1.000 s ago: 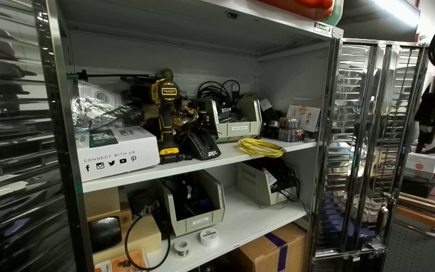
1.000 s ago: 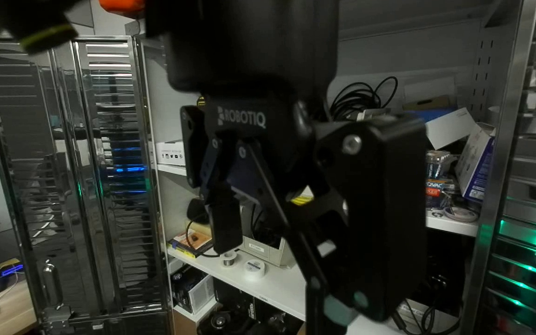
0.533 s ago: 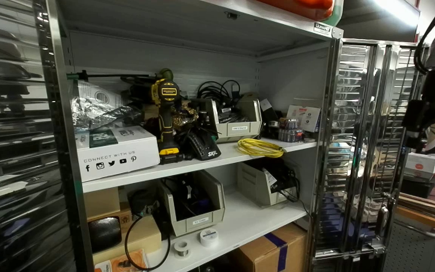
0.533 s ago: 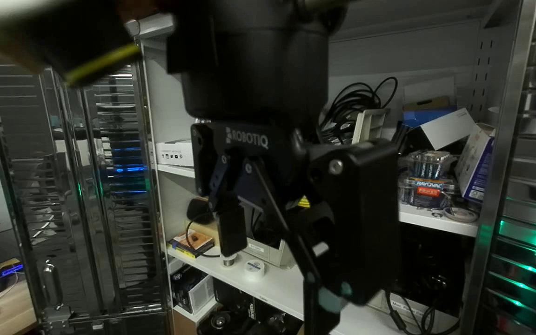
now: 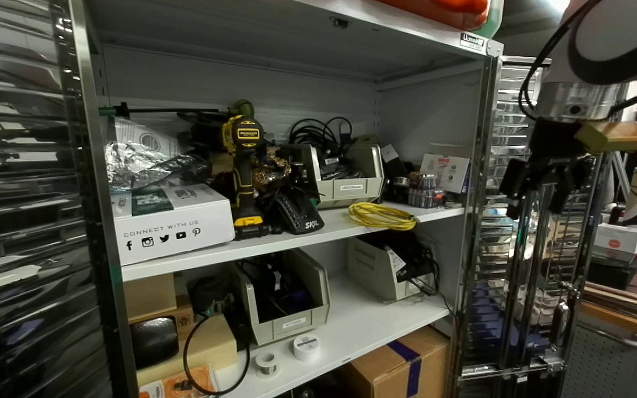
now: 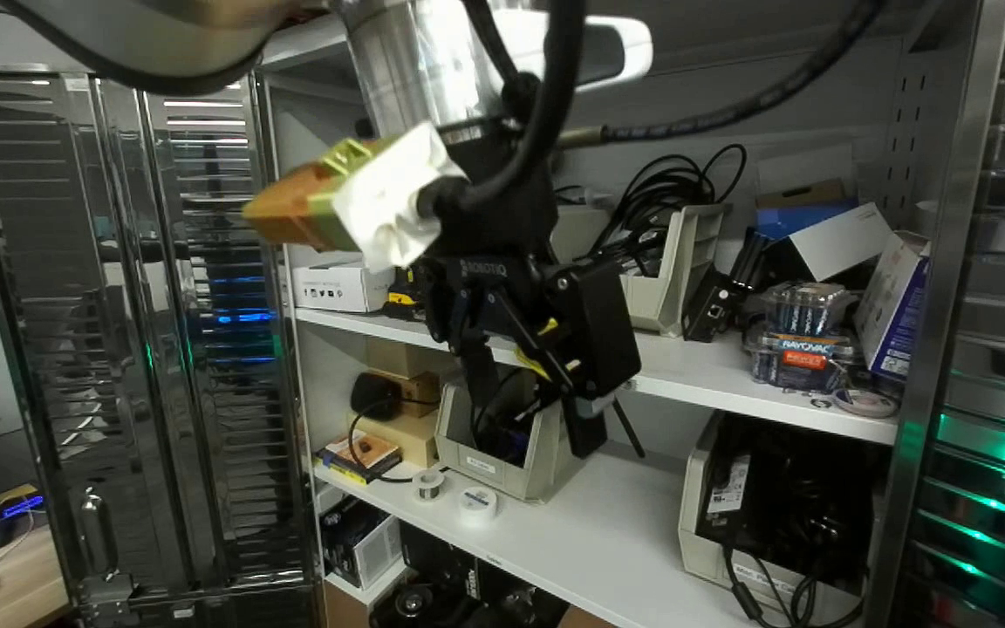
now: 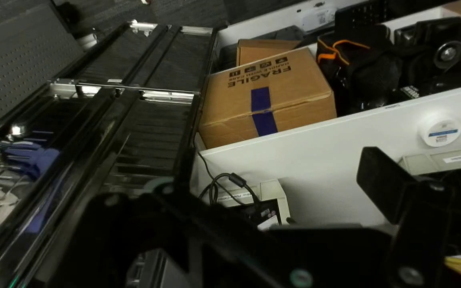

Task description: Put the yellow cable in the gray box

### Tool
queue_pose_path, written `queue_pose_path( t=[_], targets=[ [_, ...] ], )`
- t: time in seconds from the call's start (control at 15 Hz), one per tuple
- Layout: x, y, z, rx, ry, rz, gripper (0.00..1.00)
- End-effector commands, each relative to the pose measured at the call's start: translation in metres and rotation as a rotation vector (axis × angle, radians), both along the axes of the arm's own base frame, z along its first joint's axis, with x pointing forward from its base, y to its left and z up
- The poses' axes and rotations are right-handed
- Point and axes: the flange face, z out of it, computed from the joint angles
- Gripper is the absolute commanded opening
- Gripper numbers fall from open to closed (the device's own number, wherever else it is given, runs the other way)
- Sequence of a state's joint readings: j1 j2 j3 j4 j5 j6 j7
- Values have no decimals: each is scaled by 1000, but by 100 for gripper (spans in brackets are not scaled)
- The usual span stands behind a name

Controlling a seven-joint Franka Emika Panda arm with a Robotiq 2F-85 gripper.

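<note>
"At the jaws, how do things stand?"

"Parted. They point downward, and a gap shows from tip to tip in both exterior views. The wrist view has the two sides wide apart as well."

"What's right over them?"

"The arm's metal wrist [image 5: 589,99], with a yellow-and-orange wrapped piece [image 6: 311,201] beside it."

"Behind them?"

"In an exterior view, a slatted metal door [image 5: 498,309]. How far back it stands I can't tell."

"Where's the yellow cable [image 5: 382,216]?"

"Left of the jaws, well apart from them, in that same view. It lies as a loose, flat coil by the front edge of the upper surface [image 5: 334,224]."

"Next to it?"

"Just behind the cable, so left of the jaws too, stands the upper gray box [image 5: 351,197], with black cables [image 5: 327,148] in it."

"The only one of its kind?"

"No. On the lower surface [image 6: 607,523], lower than the jaws, are two others: a second gray box [image 6: 509,482] behind them and a third gray box [image 6: 705,558] off to their right. Which of the three the task means, I can't say."

"Farther out?"

"Left of the jaws and past the cable, a yellow-and-black drill [image 5: 244,166] stands upright beside a white printed box [image 5: 186,226]. Right of the jaws, in an exterior view, battery packs [image 6: 803,344] sit on the upper surface. Lower still, the wrist view has a cardboard box [image 7: 290,98] with a blue strip [image 7: 264,122] over its edge, ahead of the jaws."
</note>
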State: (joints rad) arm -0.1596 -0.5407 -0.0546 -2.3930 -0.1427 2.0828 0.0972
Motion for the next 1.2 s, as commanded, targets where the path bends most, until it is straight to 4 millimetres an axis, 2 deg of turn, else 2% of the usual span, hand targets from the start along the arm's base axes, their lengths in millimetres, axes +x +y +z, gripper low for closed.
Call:
queue_pose_path(
  t=[0.0,0.27,0.6,0.8,1.13],
  targets=[
    [42,13,-14,11,-88,-83,100],
    [81,16,-29,65,-162,-231,100],
    [116,14,-21,140,-223,-347,100],
    [134,15,-18,169,-249,-358,100],
    [159,20,-30,253,-270,-317,100]
  ],
)
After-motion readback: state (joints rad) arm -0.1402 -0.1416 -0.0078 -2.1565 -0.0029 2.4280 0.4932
